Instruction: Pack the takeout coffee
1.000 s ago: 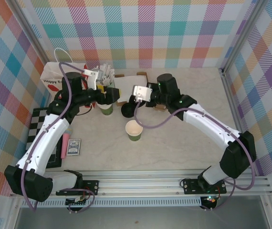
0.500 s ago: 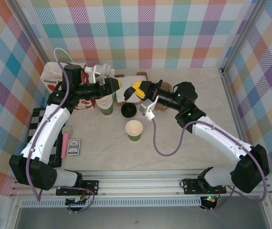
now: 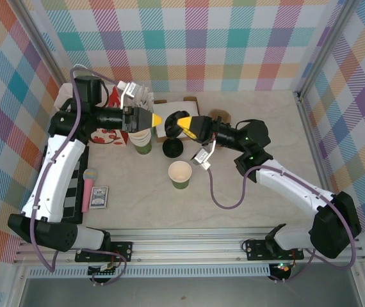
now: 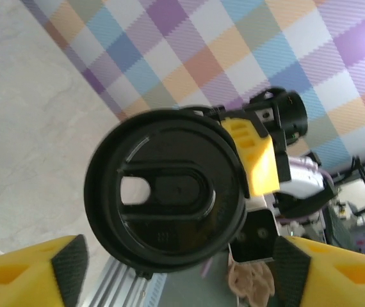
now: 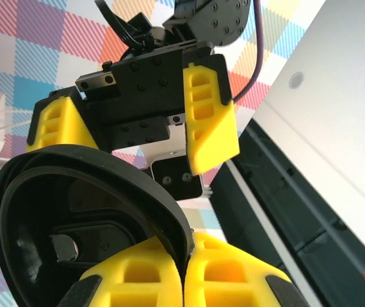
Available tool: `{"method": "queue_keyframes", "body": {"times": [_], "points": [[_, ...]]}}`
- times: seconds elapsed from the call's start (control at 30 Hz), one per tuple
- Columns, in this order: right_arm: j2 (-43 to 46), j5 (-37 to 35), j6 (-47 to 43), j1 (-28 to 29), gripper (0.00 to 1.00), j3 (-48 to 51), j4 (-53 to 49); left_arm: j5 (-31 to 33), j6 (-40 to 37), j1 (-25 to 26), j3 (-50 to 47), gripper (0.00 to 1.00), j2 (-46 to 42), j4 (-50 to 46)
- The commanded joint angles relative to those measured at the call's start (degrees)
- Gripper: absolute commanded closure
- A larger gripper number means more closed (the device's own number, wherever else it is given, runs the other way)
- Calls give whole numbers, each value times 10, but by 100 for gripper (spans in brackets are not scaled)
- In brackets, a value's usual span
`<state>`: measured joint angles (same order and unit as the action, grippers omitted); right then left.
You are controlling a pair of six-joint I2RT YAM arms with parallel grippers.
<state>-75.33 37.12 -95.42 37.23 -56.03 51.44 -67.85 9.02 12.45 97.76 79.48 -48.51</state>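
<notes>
right gripper (image 3: 184, 121) is clamped on the black lid (image 4: 166, 195), raised and facing the left gripper (image 3: 154, 120), whose fingers are apart and empty. green cup (image 3: 180, 174) stands open on the table (image 3: 253, 211), below both. a black disc (image 3: 172, 148), cup stack (image 3: 143, 142) and paper bag (image 3: 105, 135) are close by. pale marbled top, plaid walls (image 3: 234, 45).

- The left arm (image 3: 57, 163) rises from its base, the forearm level and pointing right; the left gripper (image 3: 152, 119) has its jaws spread wide.
- The right arm (image 3: 291, 185) bends leftward; the right gripper (image 3: 184, 121) faces the left one, nearly tip to tip, jaws pinched on the black lid (image 5: 73, 211).
</notes>
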Motion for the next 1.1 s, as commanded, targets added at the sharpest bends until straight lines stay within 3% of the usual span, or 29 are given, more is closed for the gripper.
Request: {"method": "queue_keyframes", "body": {"times": [0.0,0.13,0.23,0.33,0.43,0.6,0.77,1.07], "points": [[-9,44,6,5,100,-20,42,-16,-123,-6,51,28,26,-145],[-15,59,-18,6,100,-34,-5,77,-147,4,71,33,39,-175],[-24,65,-12,12,100,-43,-9,76,-171,14,70,36,34,-165],[-25,67,16,16,100,-53,-12,73,-212,17,69,29,27,-177],[-21,63,21,22,100,-60,-35,62,-237,17,74,29,29,-188],[-24,59,18,33,100,-60,-28,49,-262,17,95,46,44,-216],[-24,62,14,40,100,-65,-31,7,-264,17,95,53,47,-201],[-26,58,5,53,100,-72,-42,-4,-281,17,96,70,63,-220]]}}
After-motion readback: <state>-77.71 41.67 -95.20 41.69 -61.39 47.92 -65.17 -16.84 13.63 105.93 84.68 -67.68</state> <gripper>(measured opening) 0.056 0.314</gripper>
